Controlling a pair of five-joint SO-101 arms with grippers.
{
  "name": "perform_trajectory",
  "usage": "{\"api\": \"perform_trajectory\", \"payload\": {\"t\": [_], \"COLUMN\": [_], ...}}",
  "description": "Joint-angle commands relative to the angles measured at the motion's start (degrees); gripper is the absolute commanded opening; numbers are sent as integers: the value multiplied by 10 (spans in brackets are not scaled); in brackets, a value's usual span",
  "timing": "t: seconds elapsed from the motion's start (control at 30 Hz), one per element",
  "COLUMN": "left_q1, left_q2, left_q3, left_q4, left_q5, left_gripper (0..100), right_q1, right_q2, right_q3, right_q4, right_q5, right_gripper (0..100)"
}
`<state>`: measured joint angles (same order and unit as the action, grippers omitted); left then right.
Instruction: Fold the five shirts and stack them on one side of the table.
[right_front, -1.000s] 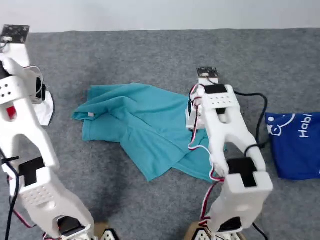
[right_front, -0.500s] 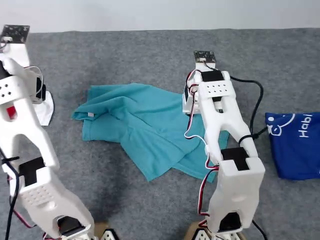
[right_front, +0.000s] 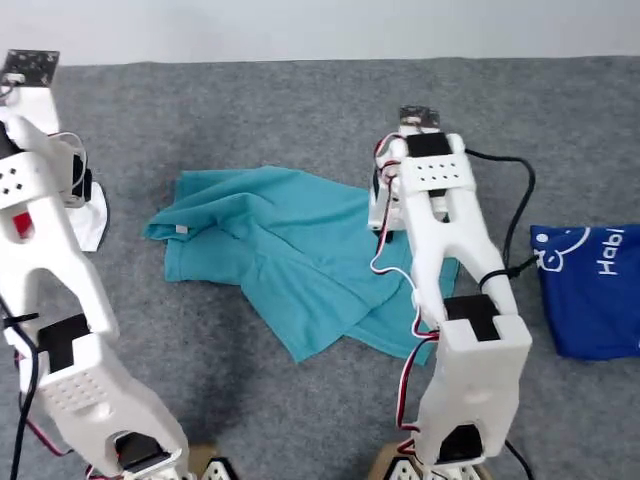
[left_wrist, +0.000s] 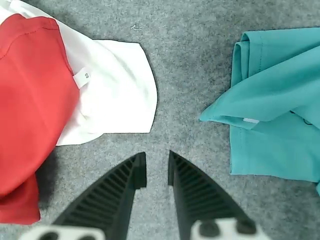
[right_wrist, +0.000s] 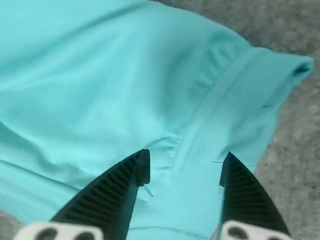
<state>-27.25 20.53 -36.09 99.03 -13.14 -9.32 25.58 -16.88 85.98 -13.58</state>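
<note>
Teal shirt (right_front: 290, 260) lies mid-table, rumpled, partly doubled over itself, on the grey table (right_front: 250, 110). Its right-hand edge runs under the right arm (right_front: 450, 250).

Right gripper (right_wrist: 186, 162) sits low over that edge. Its fingers (right_wrist: 125, 185) are partly open with teal cloth filling the space between them. A stitched seam (right_wrist: 210, 120) with a puckered fold runs up through the gap, closer to one finger than the other. The sleeve end (right_wrist: 295, 67) lies just beyond, against bare table. Cannot tell whether the tips press into the cloth or hang just above it.

Left gripper (left_wrist: 156, 161) is at the table's left side over bare grey surface. Its fingers (left_wrist: 120, 185) are only a sliver apart, with nothing between them. White shirt (left_wrist: 115, 95) lies near on one side with a red shirt (left_wrist: 30, 110) resting on top of it. The teal shirt's folded corner is near on the other side. Neither touches the fingers.

Blue shirt (right_front: 590, 290), white print on it, lies at the far right edge, apart from the teal one.
</note>
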Motion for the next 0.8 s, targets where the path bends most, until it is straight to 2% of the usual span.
{"api": "perform_trajectory", "payload": {"t": [0.0, 0.43, 0.63, 0.77], "left_q1": [-4, -2, -1, -2], "left_q2": [-37, -38, -38, -39], "left_q3": [-1, -1, 16, 40], "left_q4": [14, 14, 14, 14], "left_q5": [-4, -4, -4, -4], "left_gripper": [76, 76, 76, 76], "right_q1": [15, 17, 29, 51], "right_q2": [-25, 76, 75, 75], "right_q3": [-27, -29, -42, -69], "right_q4": [-2, -50, -65, -62], "right_q5": [-4, -4, 34, 36], "right_gripper": [242, 237, 103, 68]}}
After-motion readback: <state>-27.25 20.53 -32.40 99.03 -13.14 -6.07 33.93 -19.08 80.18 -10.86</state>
